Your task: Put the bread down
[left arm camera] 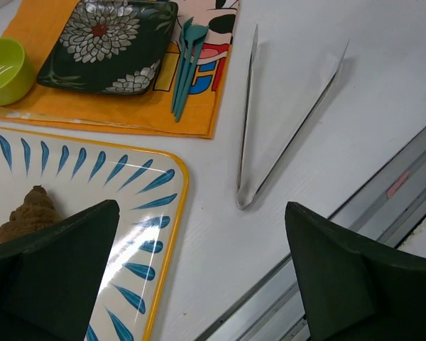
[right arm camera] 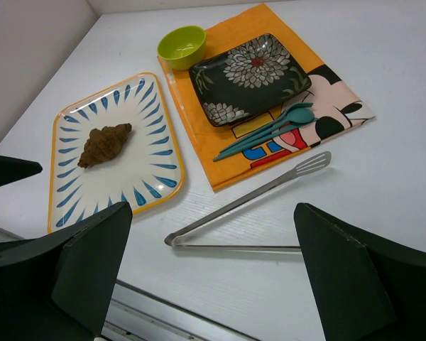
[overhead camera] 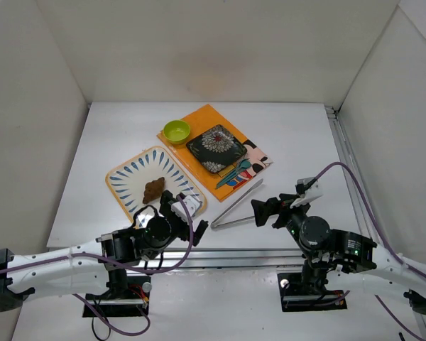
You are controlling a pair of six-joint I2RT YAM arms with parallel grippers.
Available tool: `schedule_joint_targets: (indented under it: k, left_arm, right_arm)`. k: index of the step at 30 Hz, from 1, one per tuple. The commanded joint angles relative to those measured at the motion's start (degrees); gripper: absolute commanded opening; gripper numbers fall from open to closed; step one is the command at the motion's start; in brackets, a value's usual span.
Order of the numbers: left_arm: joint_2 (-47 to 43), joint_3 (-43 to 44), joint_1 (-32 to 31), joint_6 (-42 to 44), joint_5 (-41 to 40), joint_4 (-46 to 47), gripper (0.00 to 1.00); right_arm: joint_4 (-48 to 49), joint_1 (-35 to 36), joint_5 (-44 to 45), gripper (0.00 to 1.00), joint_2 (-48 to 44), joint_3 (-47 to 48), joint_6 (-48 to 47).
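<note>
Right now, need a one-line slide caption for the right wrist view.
The bread sits on the blue-leaf tray, tongs lie on the table, right pincer open, empty.

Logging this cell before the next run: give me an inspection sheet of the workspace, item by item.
Surface: white table, plain.
Job's things: bread lies on the blue-leaf tray; neither gripper touches it.
Clutter: dark floral plate and teal utensils on an orange placemat; lime-green bowl at its corner; metal tongs on the bare table.
Grippers: left gripper and right gripper both open, empty.
Cables: purple cables loop from both arms.
Surroundings: white walls on three sides; metal rail along the right edge.
</note>
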Motion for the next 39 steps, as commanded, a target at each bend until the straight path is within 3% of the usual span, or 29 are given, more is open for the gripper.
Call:
schedule_joint_targets:
  k: [1, 10, 17, 23, 28, 36, 39]
  left_arm:
    - [-1.06, 3.28, -0.33, 1.28, 0.50, 2.36, 0.99]
    - [0.33, 3.80, -0.33, 5.40, 8.06, 4.03, 0.99]
    - [9.47, 13.73, -2.87, 8.05, 14.12, -2.13, 0.99]
    - [19.31, 19.27, -3.41, 7.17, 13.08, -5.98, 0.99]
    - [28.00, 20.42, -3.41, 6.99, 13.07, -1.78, 0.99]
    - [40.74, 23.93, 5.64, 5.41, 23.25, 3.67, 0.99]
    - [46.19, 27.53, 6.96, 6.29, 22.83, 3.50, 0.99]
  right_arm:
    - [3.47, 0.24, 0.93, 0.98, -0.01, 1.27, -0.32]
    - [3.30, 0.33, 5.50, 0.98, -4.31, 1.97, 0.12]
    - [3.04, 0.33, 7.26, 0.98, -11.08, 2.41, 0.82]
    - [2.60, 0.33, 7.53, 0.98, -17.58, 1.71, 0.12]
    - [2.16, 0.33, 7.79, 0.98, -20.92, 1.09, -0.15]
    - [1.63, 0.33, 6.30, 0.98, -24.79, 0.56, -0.32]
    - [1.54, 0.51, 5.95, 0.98, -24.62, 0.39, -0.23]
